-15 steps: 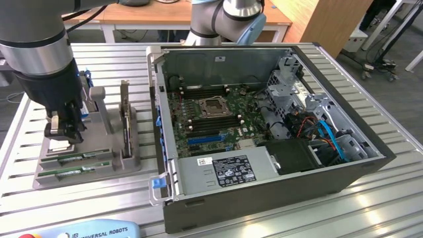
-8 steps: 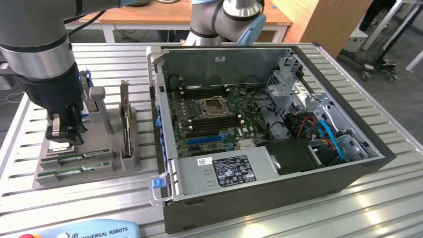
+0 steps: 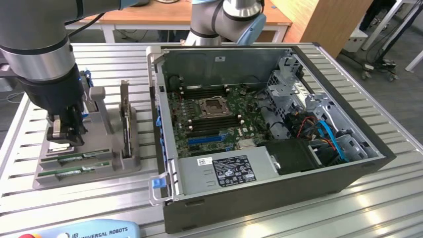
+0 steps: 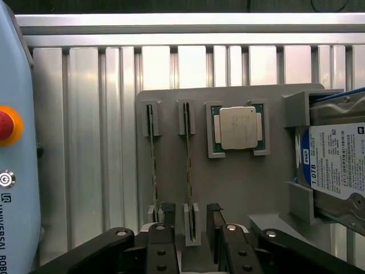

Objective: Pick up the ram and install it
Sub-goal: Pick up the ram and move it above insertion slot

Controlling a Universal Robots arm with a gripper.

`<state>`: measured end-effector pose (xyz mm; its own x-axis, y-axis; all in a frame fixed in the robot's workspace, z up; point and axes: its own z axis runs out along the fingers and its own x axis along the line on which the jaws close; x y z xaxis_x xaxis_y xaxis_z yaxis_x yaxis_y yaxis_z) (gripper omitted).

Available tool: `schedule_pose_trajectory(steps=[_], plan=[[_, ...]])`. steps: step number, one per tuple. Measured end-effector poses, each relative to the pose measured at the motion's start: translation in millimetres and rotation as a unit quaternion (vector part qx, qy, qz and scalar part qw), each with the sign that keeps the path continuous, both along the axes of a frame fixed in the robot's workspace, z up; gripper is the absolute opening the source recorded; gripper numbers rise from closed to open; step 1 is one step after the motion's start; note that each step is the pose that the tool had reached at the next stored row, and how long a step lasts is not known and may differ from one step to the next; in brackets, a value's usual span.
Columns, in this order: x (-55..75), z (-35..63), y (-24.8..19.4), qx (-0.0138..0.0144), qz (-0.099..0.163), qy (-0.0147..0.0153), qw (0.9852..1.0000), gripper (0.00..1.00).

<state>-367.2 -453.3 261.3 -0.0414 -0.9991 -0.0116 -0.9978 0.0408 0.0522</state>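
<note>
A slatted metal table point(image 3: 370, 198) carries everything. In the middle of it stands an open computer case point(image 3: 278, 196), its side off and a green motherboard point(image 3: 211, 114) showing inside among cables and drive bays. The grey robot arm point(image 3: 39, 49) comes down on the exterior view's left, and its body hides the far part of what lies beneath it.

Under the arm sits a grey holder tray point(image 4: 239, 182), just beside the case. A pale blue teach pendant point(image 4: 14, 171) lies on the table near the tray, cut off at the picture edge, with part of its red button showing. At the tray's other end a silver hard drive point(image 4: 336, 160) with a blue label rests in a bracket, also cut off at the edge. Next to it a square silver processor point(image 4: 238, 127) sits in its own recess.

The ram point(image 4: 188, 171) stands on edge in a slot of the tray, between the processor and a second stick point(image 4: 153, 171) in the neighbouring slot. Both are seen edge-on in the wrist view, so labels and chips cannot be made out.

The jaws are wide, one of the black fingers point(image 4: 169, 212) on each side of the ram's near end, with a gap either side. The ram is not gripped.
</note>
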Motion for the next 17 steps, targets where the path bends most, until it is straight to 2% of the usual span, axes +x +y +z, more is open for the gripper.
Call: schedule_pose_trajectory(steps=[2,7,13,17], plan=[[0.1,-0.1,-1.9,0.0000,0.000,0.0000,1.0000,0.35],[0.0,0.0,-10.4,-0.0001,0.000,0.0001,1.0000,0.35],[0.0,-0.1,-23.4,0.0000,0.000,0.0001,1.0000,0.35],[0.0,-0.3,-28.4,0.0000,0.000,0.0000,1.0000,0.35]])
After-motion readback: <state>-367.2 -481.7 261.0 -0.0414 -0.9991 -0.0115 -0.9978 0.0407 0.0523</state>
